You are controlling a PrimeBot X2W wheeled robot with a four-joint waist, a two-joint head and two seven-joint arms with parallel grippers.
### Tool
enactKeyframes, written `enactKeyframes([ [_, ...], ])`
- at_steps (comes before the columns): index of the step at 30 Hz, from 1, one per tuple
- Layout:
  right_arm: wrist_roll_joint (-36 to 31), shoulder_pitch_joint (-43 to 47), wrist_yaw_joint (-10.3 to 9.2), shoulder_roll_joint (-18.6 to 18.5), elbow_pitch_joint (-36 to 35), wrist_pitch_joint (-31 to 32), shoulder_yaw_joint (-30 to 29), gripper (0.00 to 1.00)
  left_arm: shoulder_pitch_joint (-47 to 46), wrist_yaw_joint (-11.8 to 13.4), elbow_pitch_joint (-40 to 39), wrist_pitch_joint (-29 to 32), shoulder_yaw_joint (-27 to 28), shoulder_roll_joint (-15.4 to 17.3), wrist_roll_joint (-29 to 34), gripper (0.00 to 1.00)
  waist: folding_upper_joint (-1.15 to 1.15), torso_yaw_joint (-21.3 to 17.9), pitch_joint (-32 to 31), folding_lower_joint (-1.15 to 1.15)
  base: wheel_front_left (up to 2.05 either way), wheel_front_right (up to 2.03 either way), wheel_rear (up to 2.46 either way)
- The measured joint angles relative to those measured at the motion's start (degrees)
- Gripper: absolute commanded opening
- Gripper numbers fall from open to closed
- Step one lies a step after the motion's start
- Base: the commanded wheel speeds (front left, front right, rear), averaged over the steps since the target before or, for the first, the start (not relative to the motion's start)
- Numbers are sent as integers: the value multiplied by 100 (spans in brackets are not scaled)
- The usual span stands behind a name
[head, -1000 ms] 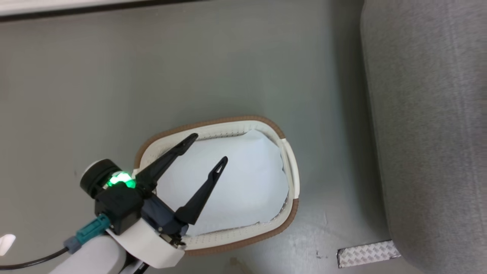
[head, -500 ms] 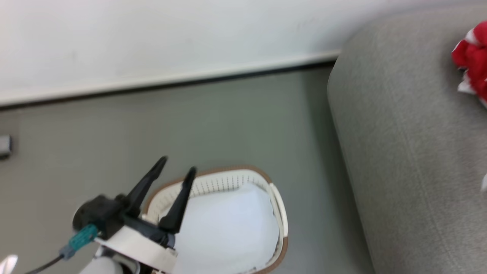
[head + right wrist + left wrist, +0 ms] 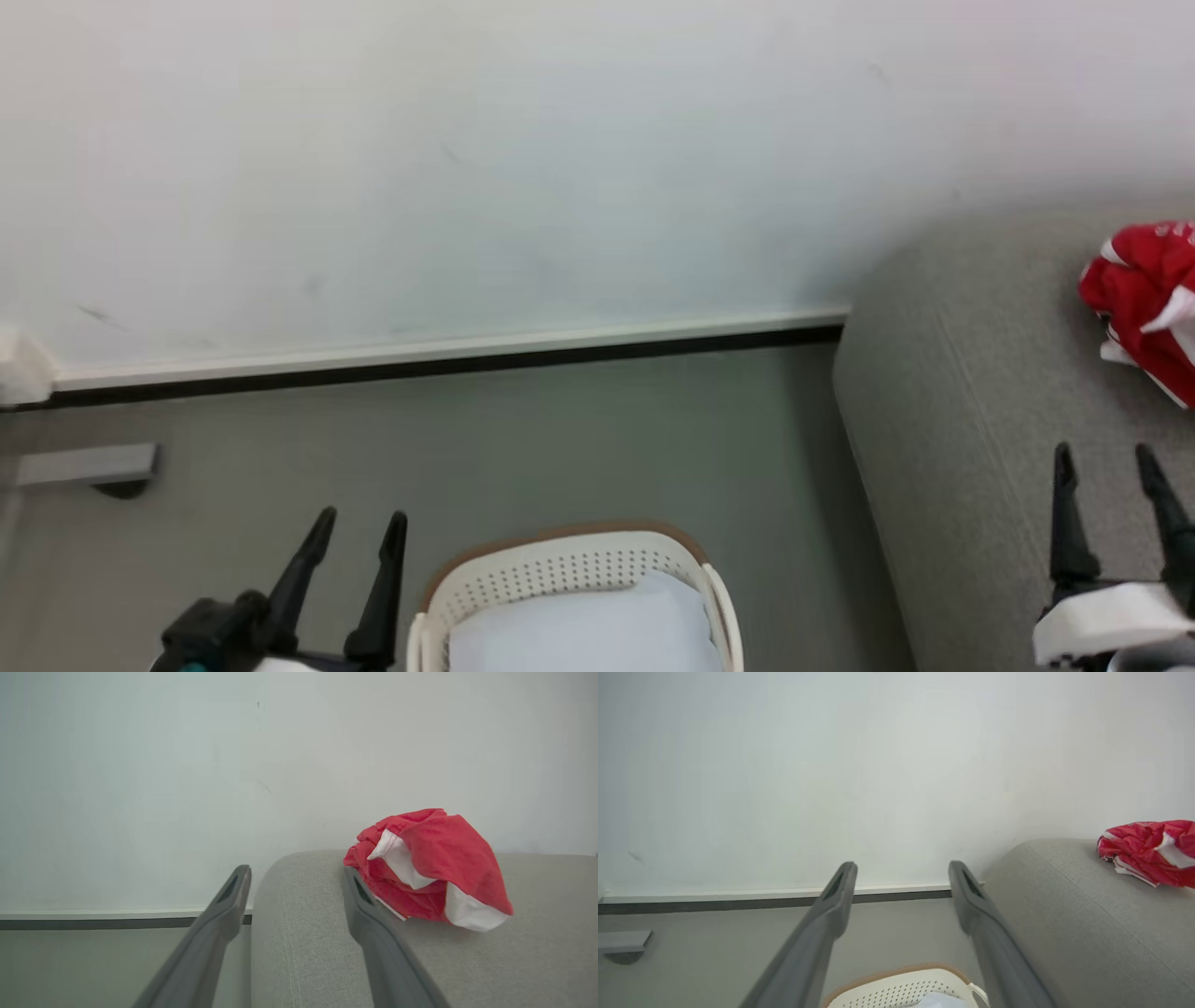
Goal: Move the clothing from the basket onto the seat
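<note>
- Head view: the clothing (image 3: 1144, 303), a crumpled bright red bundle with white panels and striped trim, lies on the grey seat (image 3: 971, 485) at the right edge of the frame, cut off by it.
- The white perforated basket (image 3: 560, 569) with its brown rim stands on the floor (image 3: 579, 439) at bottom centre, with a pale sheet (image 3: 588, 630) inside.
- The left end effector (image 3: 363, 515) is at lower left, just beside the basket. The right end effector (image 3: 1103, 453) is at lower right over the seat. Both have their fingers parted around nothing.
- A second ago the camera looked straight down. It has since tilted up, so the wall (image 3: 523, 159) now takes the upper half. The left fingers, then spread wide over the basket, now stand just as wide open off to its left.
- Left wrist view: between its parted fingers are the wall and baseboard, with the basket rim at the bottom edge and the clothing at far right on the seat.
- Right wrist view: the whole bundle shows right of centre, resting on the seat's rounded top just beyond the right-hand finger.
</note>
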Motion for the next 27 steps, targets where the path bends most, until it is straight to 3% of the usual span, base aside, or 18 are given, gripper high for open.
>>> enactKeyframes([
  [5,633,543,0,5,-311,0,725,100,291,-155,308,1,330,-268,226,100,0,318,-296,0,0,0,0],
  [11,726,943,0,11,-591,0,1188,100,427,-459,581,1,690,-506,478,100,0,545,-478,0,0,0,0],
  [27,675,1230,0,10,-681,0,1514,100,397,-832,1011,1,1333,-891,1033,100,0,336,-510,2,0,0,0],
])
